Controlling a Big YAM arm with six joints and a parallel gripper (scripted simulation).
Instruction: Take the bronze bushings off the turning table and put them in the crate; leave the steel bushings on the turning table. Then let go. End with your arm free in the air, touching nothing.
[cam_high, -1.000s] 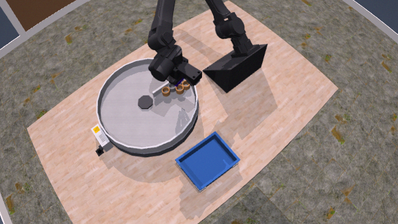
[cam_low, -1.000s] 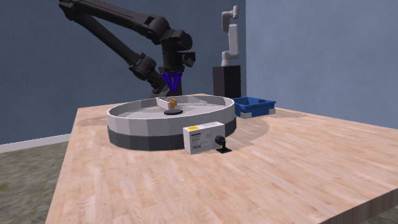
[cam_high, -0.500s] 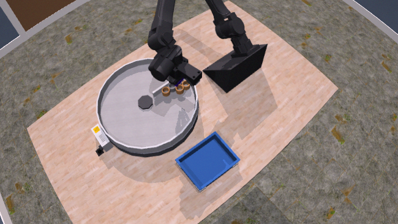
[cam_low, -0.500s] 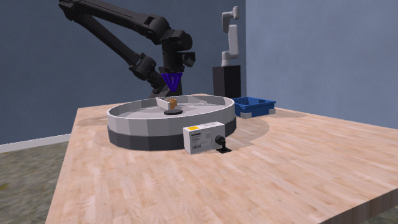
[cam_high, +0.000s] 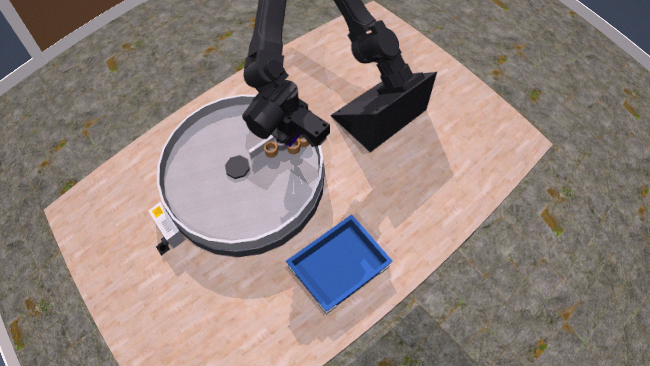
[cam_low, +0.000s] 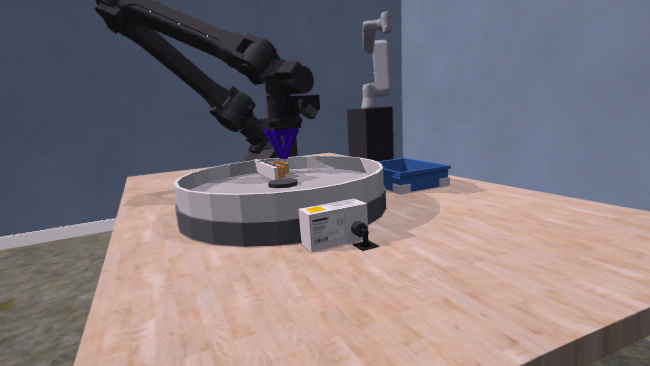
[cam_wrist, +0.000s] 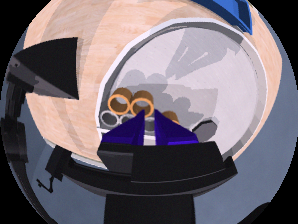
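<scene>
The claw (cam_low: 281, 156) is held nearly closed and empty above the bronze rings (cam_high: 271, 148) – clustered inside the turning table's (cam_high: 200, 235) rim, opposite its centre hub (cam_high: 237, 166) – presumably aligned for a descent.

The arm's wrist hides part of the bronze bushings (cam_high: 294, 146); the arm's upper links leave the top view's edge

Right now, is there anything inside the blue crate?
No, the top view shows only the bare blue floor of the crate, and the bronze bushings sit on the turning table.
</scene>
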